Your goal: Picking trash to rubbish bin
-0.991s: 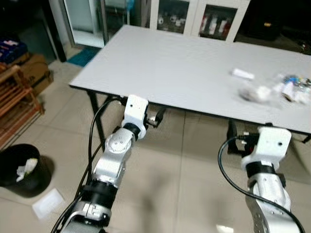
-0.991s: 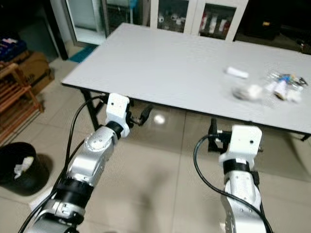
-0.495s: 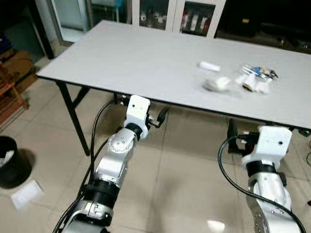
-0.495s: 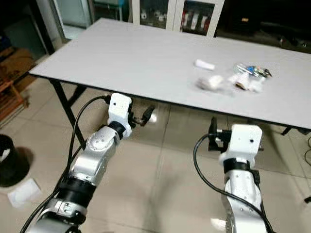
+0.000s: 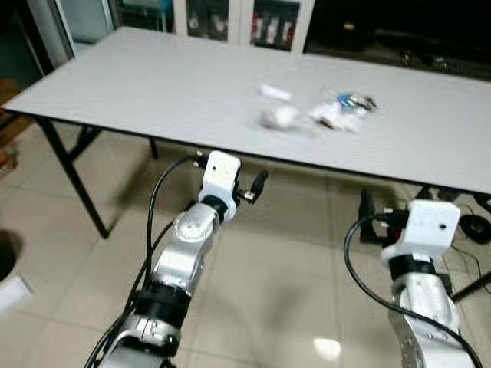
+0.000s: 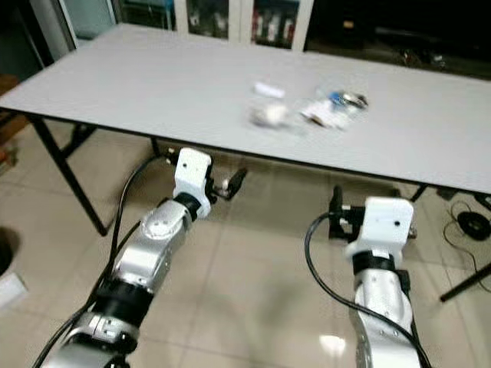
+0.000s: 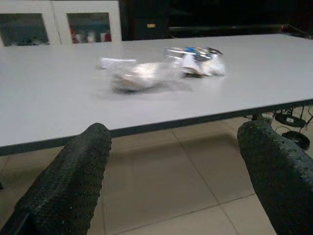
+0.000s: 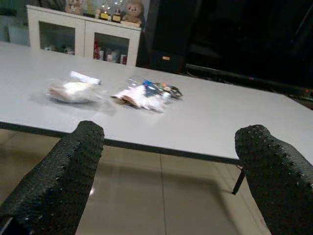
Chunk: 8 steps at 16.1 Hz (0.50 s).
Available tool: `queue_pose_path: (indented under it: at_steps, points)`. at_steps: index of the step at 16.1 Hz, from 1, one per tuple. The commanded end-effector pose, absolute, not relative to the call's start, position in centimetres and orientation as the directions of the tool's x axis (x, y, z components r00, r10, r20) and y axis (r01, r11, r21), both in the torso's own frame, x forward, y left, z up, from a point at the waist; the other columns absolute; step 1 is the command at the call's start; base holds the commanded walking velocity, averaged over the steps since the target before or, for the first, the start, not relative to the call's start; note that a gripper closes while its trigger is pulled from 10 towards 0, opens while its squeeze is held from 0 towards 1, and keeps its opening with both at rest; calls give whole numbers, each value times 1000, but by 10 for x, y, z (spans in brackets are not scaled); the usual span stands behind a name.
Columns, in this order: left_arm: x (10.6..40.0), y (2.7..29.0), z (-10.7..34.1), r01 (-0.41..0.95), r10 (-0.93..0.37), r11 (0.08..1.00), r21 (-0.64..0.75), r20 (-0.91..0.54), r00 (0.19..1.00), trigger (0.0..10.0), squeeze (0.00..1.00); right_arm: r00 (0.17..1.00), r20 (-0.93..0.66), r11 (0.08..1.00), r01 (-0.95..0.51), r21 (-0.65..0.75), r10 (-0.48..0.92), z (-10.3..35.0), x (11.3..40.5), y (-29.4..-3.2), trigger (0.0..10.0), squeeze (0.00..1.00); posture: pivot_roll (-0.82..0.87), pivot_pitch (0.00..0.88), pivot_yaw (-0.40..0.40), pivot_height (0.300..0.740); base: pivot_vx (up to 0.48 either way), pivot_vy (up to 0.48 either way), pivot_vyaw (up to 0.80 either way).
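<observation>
While I am on approach to the table, both my grippers ride in front of me, above the height of the tabletop and short of its edge. My left gripper (image 7: 171, 186) has its fingers (image 7: 68, 186) spread wide apart, nothing between them; my right gripper (image 8: 166, 186) is just as wide and just as empty. Both wrist cameras look straight over the table (image 5: 153, 84) edge at the trash (image 5: 307, 115): a crumpled white wad (image 5: 278, 116) nearest me, a clear wrapper with coloured bits (image 5: 344, 109) beside it to the right, and a small white piece (image 5: 275, 93) just behind the wad. All of it lies well in from the near edge, so I judge I must close in further before any reach. To do it well I would take the wad first, coming down over it with the fingers straddling it, since the wrapper looks slippery and likely to slide away under a glancing touch.

Compared with a second ago, my head view has swung: the trash sat far right and now sits near the middle, and the black bin with its white scrap has left the picture on the left. My arms hold the same pose.
</observation>
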<state>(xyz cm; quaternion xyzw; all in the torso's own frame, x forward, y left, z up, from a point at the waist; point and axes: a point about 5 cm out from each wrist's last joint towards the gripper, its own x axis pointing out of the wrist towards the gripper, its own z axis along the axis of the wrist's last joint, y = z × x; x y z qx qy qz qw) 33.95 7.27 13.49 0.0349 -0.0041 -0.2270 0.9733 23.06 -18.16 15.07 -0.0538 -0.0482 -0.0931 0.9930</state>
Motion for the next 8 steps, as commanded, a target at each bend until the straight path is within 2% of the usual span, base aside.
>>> queue_pose_path:
  at_steps: [1,6,8]
  points:
    - [338,62,137,467,-468,881,72,-1,884,10000,0,973,103,969,218,-118,-207,151,228,-188,10000,0,85,49,-35,740,0,-472,0]
    - [339,63,136,468,-468,880,79,-13,884,10000,0,972,103,968,221,-121,-209,150,229,-187,10000,0,86,48,-28,740,0,-472,0]
    - [339,63,135,470,-471,878,92,-20,882,10000,0,973,101,968,221,-120,-210,149,229,-187,10000,0,86,48,-25,740,0,-334,0]
